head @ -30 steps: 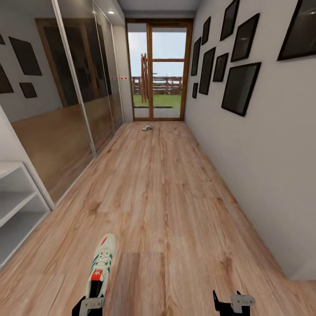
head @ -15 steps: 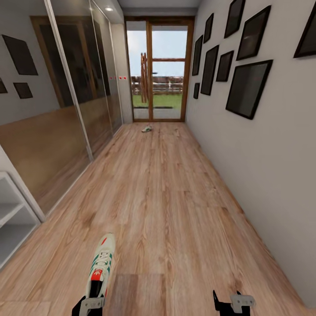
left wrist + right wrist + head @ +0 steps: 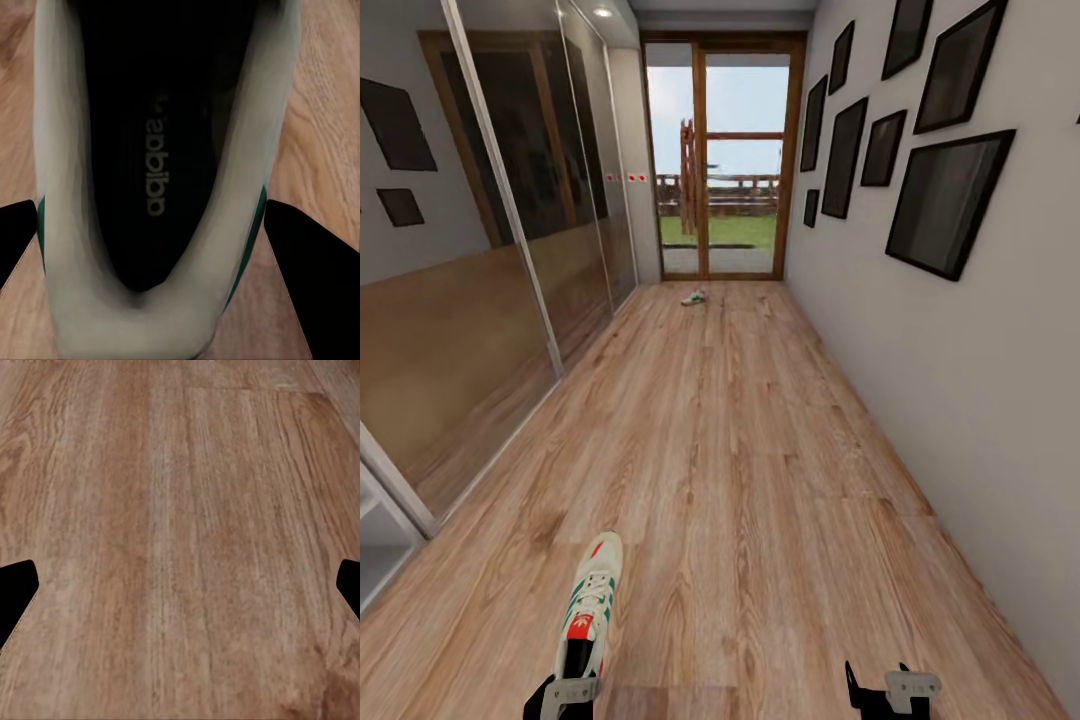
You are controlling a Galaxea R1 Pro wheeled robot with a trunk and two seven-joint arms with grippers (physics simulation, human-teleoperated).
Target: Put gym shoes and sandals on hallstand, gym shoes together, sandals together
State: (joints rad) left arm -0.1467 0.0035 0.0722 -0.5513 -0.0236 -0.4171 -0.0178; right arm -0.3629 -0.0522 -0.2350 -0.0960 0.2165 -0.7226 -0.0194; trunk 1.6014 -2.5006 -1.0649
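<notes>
My left gripper is shut on the heel of a white gym shoe with teal stripes and a red tongue, which points ahead above the corridor floor. In the left wrist view the shoe's dark insole lies between the two black fingers. A second gym shoe lies far off on the floor by the glass door. My right gripper is open over bare planks. The sandals are out of view.
Mirrored sliding wardrobe doors run along the left. A white wall with dark picture frames runs along the right. A corner of a white shelf unit shows at the left edge. A glass door closes the corridor's far end.
The camera has moved forward down the corridor, so the white shelf unit has slid almost out at the left. The gym shoe stays in my left gripper and both arms keep their pose.
</notes>
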